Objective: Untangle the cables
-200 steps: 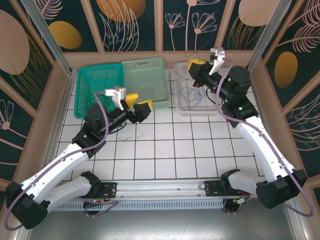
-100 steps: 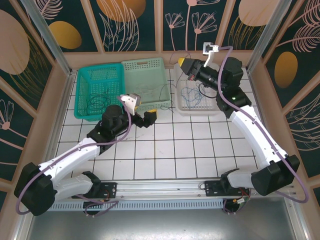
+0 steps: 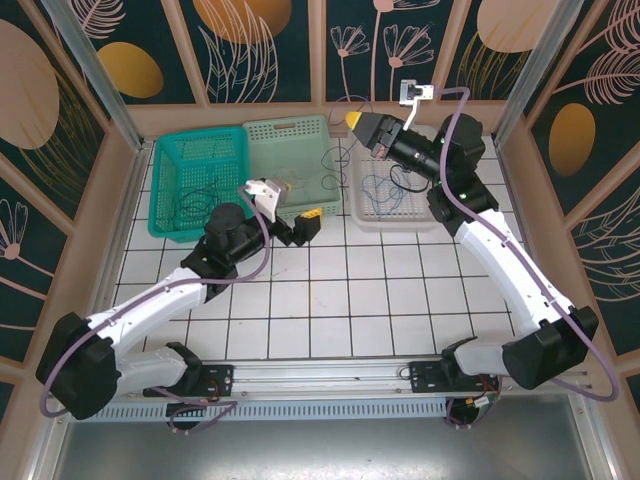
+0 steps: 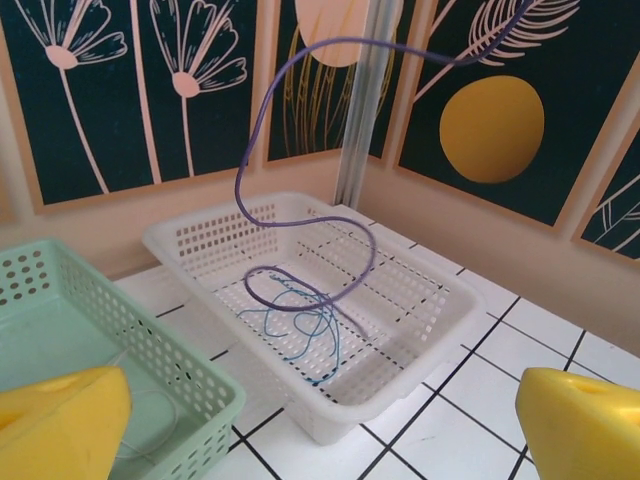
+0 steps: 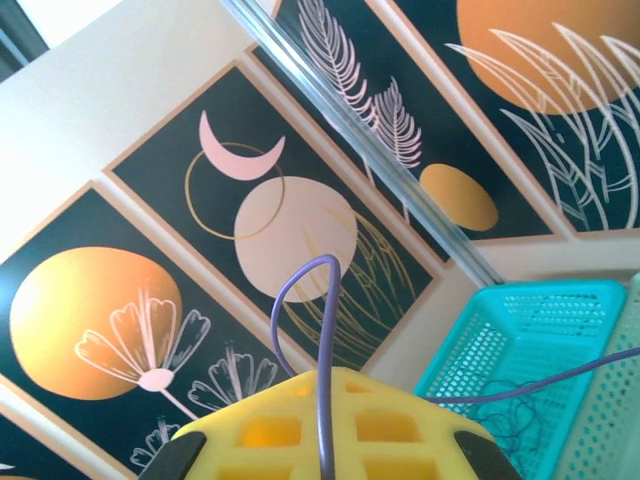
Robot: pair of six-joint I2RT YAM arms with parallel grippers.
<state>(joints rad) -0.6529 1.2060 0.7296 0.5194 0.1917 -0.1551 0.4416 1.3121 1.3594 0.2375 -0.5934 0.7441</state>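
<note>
My right gripper [image 3: 360, 121] is clamped shut on the purple cable [image 4: 240, 185]. The strand runs straight up between its yellow fingers [image 5: 300, 420], and the gripper holds that end high above the white basket [image 4: 405, 335]. Below the gripper the cable hangs in a loose spiral, and its bottom loop hangs in the air, clear of the blue cable [image 4: 315, 335] on the basket floor. I judge the step in hand to be carrying the purple one, already free of the blue tangle, toward my left gripper.

My left gripper [image 4: 322, 425] stands wide open and empty, well above the desk [image 4: 560, 330]. The white basket is just ahead of it and the pale green basket [image 4: 150, 340] is by its left finger.

Next, I reckon the right gripper must go on to the left, and slowly.
</note>
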